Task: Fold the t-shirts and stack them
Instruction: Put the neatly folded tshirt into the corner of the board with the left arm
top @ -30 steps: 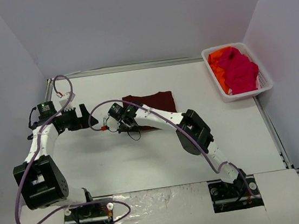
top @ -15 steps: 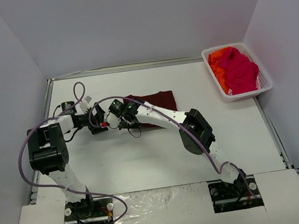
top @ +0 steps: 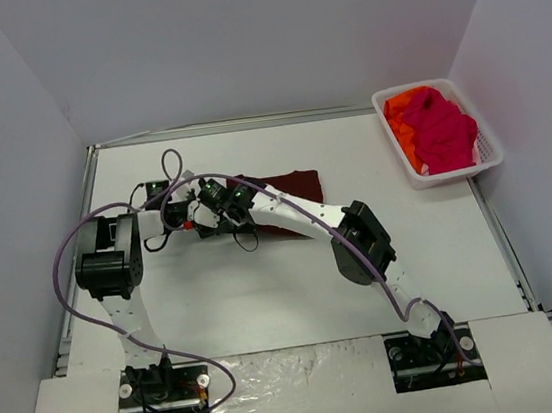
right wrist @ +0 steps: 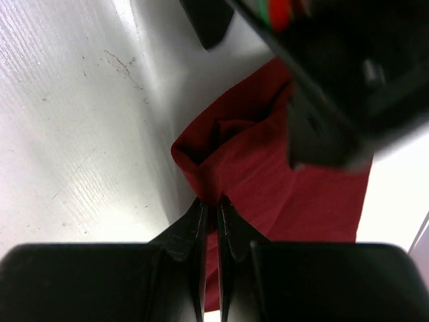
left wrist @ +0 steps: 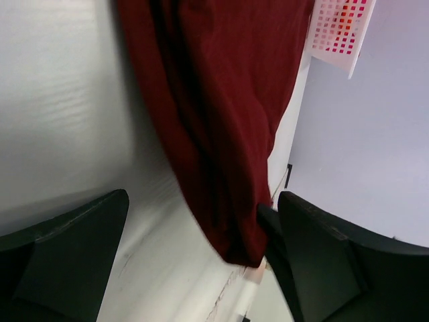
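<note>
Right gripper (right wrist: 211, 201): fingers together, pinching a bunched fold at the maroon t-shirt's (top: 289, 187) left edge. Left gripper (left wrist: 202, 201): jaws wide apart, straddling that edge. Risk: the crowded wrists could collide, or the thin pinch could slip and spoil the fold. Pink t-shirt (top: 440, 128) and orange t-shirt (top: 401, 116) lie in the white basket (top: 397, 151), well right of the maroon t-shirt.

soft, even overhead light with faint shadows; wrist views blur up close, and glare streaks the table (left wrist: 60, 100).
</note>
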`<act>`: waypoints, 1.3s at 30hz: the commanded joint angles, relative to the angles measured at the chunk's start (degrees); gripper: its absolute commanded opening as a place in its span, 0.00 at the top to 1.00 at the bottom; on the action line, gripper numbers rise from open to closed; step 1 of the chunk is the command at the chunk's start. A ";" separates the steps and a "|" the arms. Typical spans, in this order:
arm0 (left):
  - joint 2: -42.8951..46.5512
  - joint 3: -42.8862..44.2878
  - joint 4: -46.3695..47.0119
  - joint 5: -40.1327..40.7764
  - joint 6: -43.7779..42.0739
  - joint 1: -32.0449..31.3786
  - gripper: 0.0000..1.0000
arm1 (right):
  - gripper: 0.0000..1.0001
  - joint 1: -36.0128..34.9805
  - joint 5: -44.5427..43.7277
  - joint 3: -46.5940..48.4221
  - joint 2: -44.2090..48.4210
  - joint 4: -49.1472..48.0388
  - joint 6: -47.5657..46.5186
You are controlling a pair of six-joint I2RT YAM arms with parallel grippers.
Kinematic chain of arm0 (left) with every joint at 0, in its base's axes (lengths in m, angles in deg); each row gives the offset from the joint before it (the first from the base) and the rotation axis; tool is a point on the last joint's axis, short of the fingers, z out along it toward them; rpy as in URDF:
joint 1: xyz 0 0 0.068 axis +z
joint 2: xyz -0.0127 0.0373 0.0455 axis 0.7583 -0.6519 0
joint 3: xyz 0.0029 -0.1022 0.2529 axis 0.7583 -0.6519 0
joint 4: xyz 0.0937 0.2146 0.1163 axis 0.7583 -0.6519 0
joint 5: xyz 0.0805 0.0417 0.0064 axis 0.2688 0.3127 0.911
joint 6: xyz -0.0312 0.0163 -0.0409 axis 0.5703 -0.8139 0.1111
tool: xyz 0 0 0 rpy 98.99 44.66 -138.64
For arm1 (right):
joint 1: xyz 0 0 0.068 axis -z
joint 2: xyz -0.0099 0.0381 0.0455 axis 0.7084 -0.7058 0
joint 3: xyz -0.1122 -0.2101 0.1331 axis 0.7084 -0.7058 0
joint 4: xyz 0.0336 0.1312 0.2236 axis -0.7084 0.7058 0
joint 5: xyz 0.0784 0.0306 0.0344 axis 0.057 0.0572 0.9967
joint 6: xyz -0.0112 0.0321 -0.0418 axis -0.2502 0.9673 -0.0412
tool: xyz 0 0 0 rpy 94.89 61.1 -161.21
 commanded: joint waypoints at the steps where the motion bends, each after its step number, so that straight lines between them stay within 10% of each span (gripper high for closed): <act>1: -1.57 1.83 6.42 3.48 6.12 -1.89 0.06 | 1.00 -0.36 -1.28 2.10 -0.77 2.67 0.22; 20: -10.45 8.68 6.26 5.42 6.23 -6.55 0.01 | 1.00 -0.10 -0.66 1.84 -1.83 3.46 0.14; 27: -11.77 10.00 6.35 4.28 7.11 -7.34 0.82 | 1.00 -0.10 -0.23 2.28 -2.53 3.64 0.14; 35: -13.18 11.84 13.12 -0.29 13.26 -6.73 0.98 | 0.99 -0.19 -0.23 2.46 -2.97 3.81 0.31; 39: -13.09 12.29 14.34 -0.91 13.79 -5.94 0.98 | 0.40 -0.19 0.65 -0.25 -0.87 4.16 0.84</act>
